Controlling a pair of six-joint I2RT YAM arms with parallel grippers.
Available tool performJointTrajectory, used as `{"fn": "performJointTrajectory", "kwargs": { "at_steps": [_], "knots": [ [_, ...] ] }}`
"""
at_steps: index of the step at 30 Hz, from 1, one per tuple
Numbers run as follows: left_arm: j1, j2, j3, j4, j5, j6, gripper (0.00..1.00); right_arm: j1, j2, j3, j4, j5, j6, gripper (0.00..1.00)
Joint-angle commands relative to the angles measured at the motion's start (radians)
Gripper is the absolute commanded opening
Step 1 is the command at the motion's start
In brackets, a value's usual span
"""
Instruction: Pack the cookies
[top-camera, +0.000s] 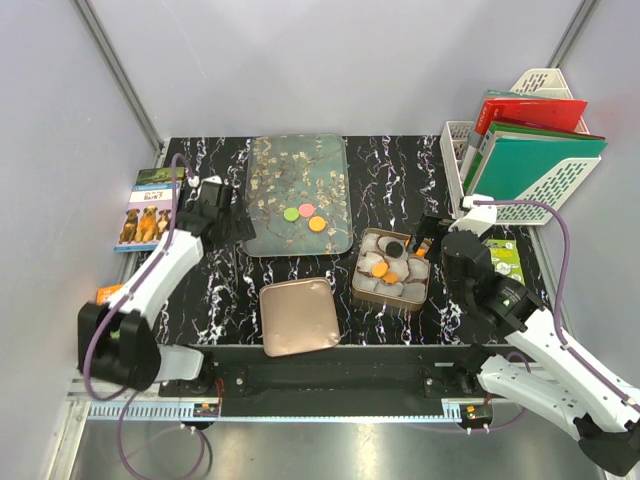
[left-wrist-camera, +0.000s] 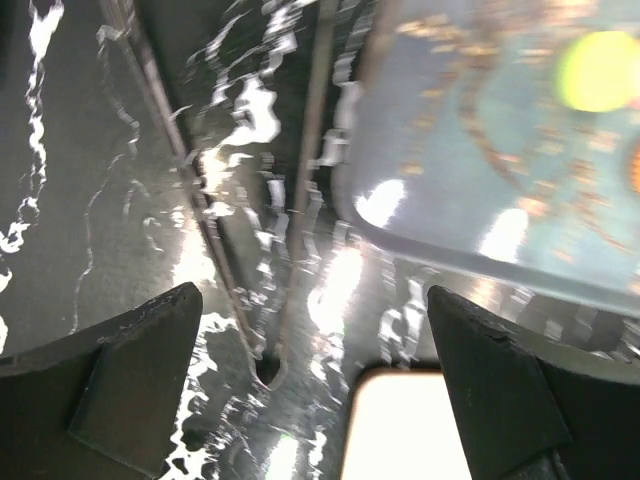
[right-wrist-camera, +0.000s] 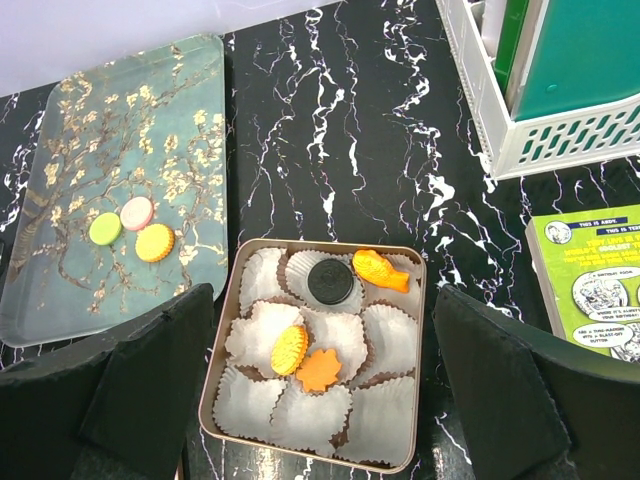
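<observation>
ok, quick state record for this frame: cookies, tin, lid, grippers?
tray: green cookie, pink cookie, orange round cookie
tin: dark round cookie, orange fish, orange ribbed oval, orange leaf
lid: off, on the table, left of the tin
left gripper: open, empty, beside the tray
right gripper: open, empty, by the tin

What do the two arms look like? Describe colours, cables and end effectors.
Both the left arm and the right arm have white link shells with black joints. A mauve cable loops along each. The left end effector and the right end effector are black, each with two broad wedge-shaped fingers.
</observation>
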Motion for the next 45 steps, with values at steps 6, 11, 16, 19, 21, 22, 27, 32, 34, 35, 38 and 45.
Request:
{"fn": "performJointTrajectory", "kwargs": {
  "at_steps": [6, 11, 16, 19, 21, 22, 27, 32, 34, 35, 38, 45],
  "knots": [
    [-0.050, -0.256, -0.210, 0.208, 0.286, -0.199, 0.90, -0.001, 0.089, 0.057, -0.003, -0.128, 0.029, 1.00],
    [-0.226, -0.268, -0.248, 0.186, 0.065, -0.263, 0.68, -0.001, 0.161, 0.099, -0.069, -0.181, 0.083, 1.00],
    [-0.320, -0.340, -0.259, 0.072, -0.104, -0.407, 0.00, -0.001, 0.112, 0.070, -0.086, -0.173, 0.147, 1.00],
    [-0.317, -0.365, -0.294, 0.136, 0.057, -0.329, 0.79, -0.002, 0.066, 0.053, -0.085, -0.179, 0.167, 1.00],
    [-0.322, -0.397, -0.352, 0.187, 0.160, -0.316, 0.99, -0.002, 0.046, 0.041, -0.086, -0.192, 0.167, 1.00],
    [-0.329, -0.411, -0.374, 0.216, 0.166, -0.324, 0.99, -0.001, 0.032, 0.039, -0.085, -0.196, 0.166, 1.00],
    [-0.476, -0.331, -0.308, 0.057, -0.005, -0.283, 0.99, -0.001, 0.040, 0.022, -0.088, -0.222, 0.155, 1.00],
    [-0.506, -0.204, -0.285, -0.017, -0.056, -0.341, 0.87, -0.001, 0.067, 0.022, -0.085, -0.225, 0.153, 1.00],
    [-0.509, -0.199, -0.296, -0.029, -0.047, -0.364, 0.84, -0.001, 0.066, 0.018, -0.082, -0.230, 0.153, 1.00],
    [-0.512, -0.213, -0.310, -0.035, -0.053, -0.387, 0.83, -0.001, 0.063, 0.015, -0.082, -0.233, 0.152, 1.00],
    [-0.512, -0.289, -0.348, -0.080, -0.074, -0.436, 0.83, -0.002, 0.048, 0.002, -0.080, -0.233, 0.143, 1.00],
    [-0.512, -0.334, -0.422, -0.080, -0.050, -0.461, 0.76, -0.001, 0.047, -0.031, -0.052, -0.231, 0.146, 1.00]
  ]
}}
